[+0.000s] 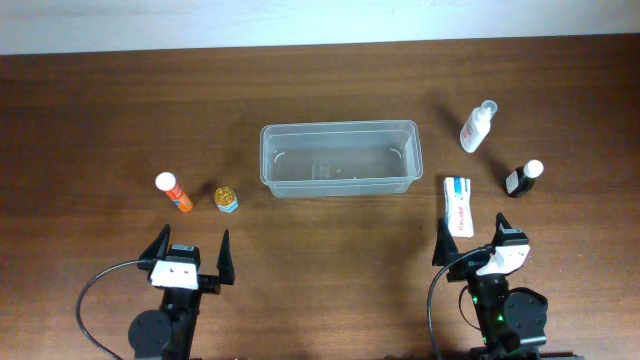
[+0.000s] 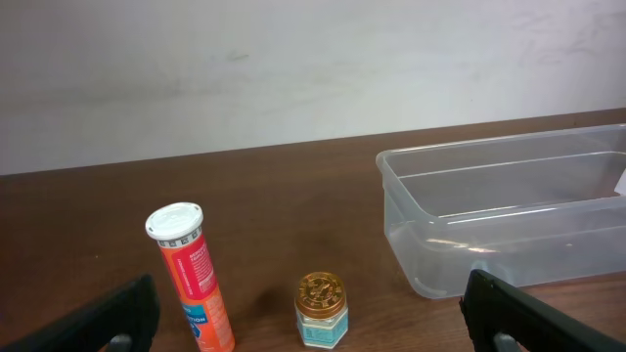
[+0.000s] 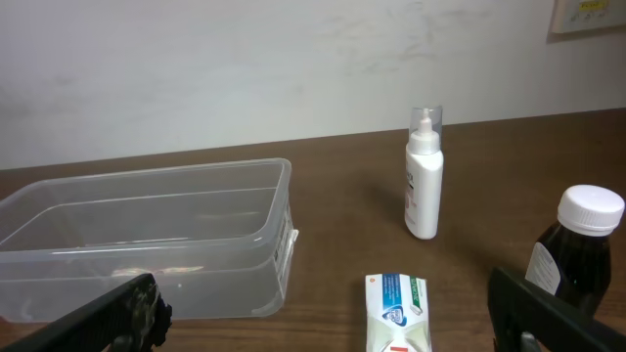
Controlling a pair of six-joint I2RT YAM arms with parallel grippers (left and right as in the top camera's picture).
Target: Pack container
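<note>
Surface [image 1: 90,110]: dark brown wood, grain running side to side, slight sheen.
Wall [image 2: 293,68]: plain off-white, faintly scuffed (it meets the far edge of the wood).
Wall plate [image 3: 589,14]: pale, framed, top right corner, partly cut off.
Light: even and soft, shadows faint.

Left gripper [image 1: 196,236] and right gripper [image 1: 472,224] — black tapered fingers [image 1: 155,248], white housings [image 1: 175,268] (green lights [image 1: 497,320] on the right); black cable loops [image 1: 83,297] alongside.
</note>
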